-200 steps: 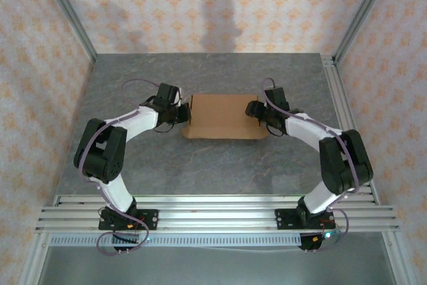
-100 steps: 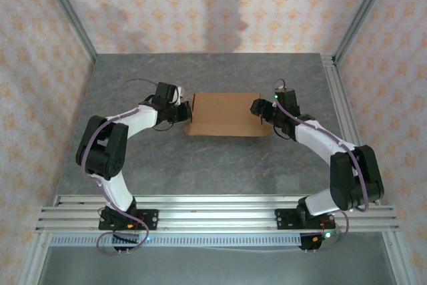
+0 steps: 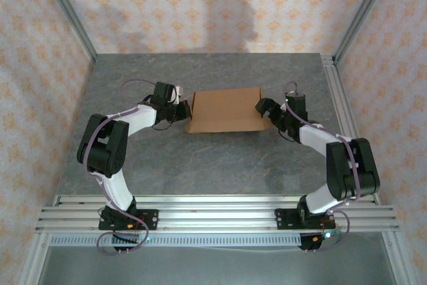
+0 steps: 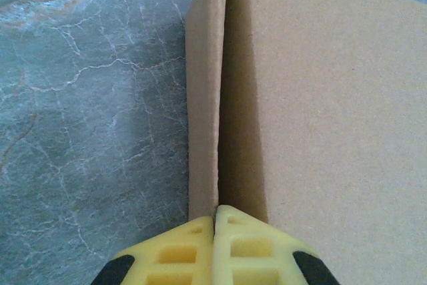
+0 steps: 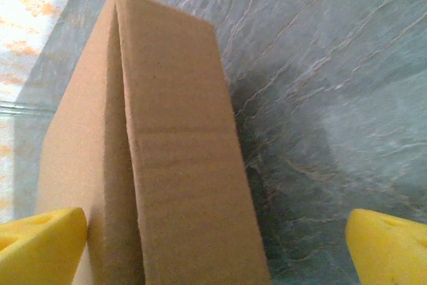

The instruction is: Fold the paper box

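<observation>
The paper box [image 3: 225,110] is a flat brown cardboard rectangle lying mid-table, slightly skewed. My left gripper [image 3: 185,111] is at its left end. In the left wrist view the yellow fingertips [image 4: 215,217] are pressed together on the thin upright edge of the box's side wall [image 4: 203,98], with the box top [image 4: 333,111] to the right. My right gripper [image 3: 265,107] is at the box's right end. In the right wrist view it [image 5: 213,258] stands wide open, and the box's end panel [image 5: 180,165] sits between its fingers [image 5: 40,245].
The grey marbled tabletop [image 3: 200,158] surrounds the box. Aluminium rails [image 3: 213,211] run along the near edge and another rail [image 3: 337,98] runs down the right side. Patterned walls enclose the back and sides.
The right gripper has moved right and slightly back along the box's right end. The box has shifted a little, its right end swinging toward the back. The left gripper has stayed at the left end.
</observation>
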